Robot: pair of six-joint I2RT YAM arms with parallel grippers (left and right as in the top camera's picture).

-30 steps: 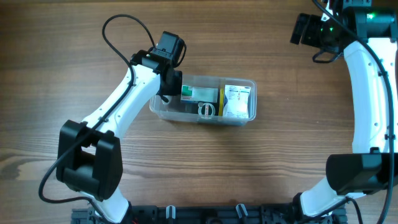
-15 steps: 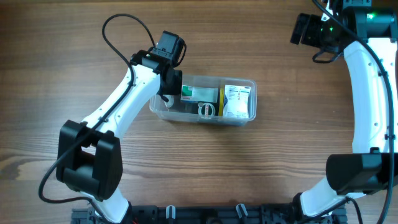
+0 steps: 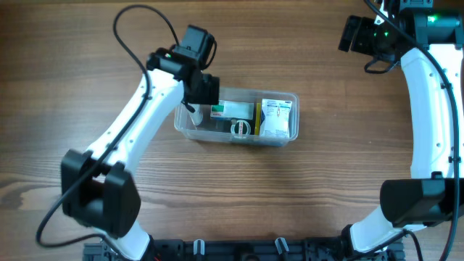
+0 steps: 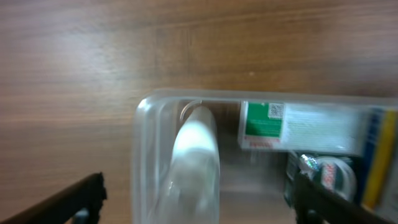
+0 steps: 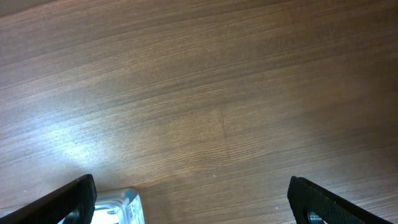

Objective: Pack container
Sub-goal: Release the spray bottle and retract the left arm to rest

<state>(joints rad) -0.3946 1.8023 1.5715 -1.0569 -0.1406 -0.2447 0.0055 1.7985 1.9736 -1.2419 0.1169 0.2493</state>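
The clear plastic container (image 3: 289, 138) lies mid-table. Inside it are a green-and-white box (image 3: 233, 110), a small roll (image 3: 241, 128), a yellow-edged box (image 3: 258, 120) and a white printed box (image 3: 278, 118). My left gripper (image 3: 197, 101) hovers open over the container's left end. In the left wrist view a white tube (image 4: 196, 155) lies free in that end of the container (image 4: 144, 109), between the wide-spread left gripper (image 4: 199, 205) fingers and apart from both. My right gripper (image 3: 351, 34) hangs open at the far right, above bare wood; the right gripper (image 5: 202, 205) holds nothing.
The wooden table (image 3: 326, 188) surrounds the container on all sides. A corner of the container (image 5: 121, 208) shows at the bottom left of the right wrist view. A black cable (image 3: 138, 29) loops above the left arm.
My left gripper has opened and let go of the white tube, which now lies in the container's left end. The left arm has lifted slightly. The right arm has not moved.
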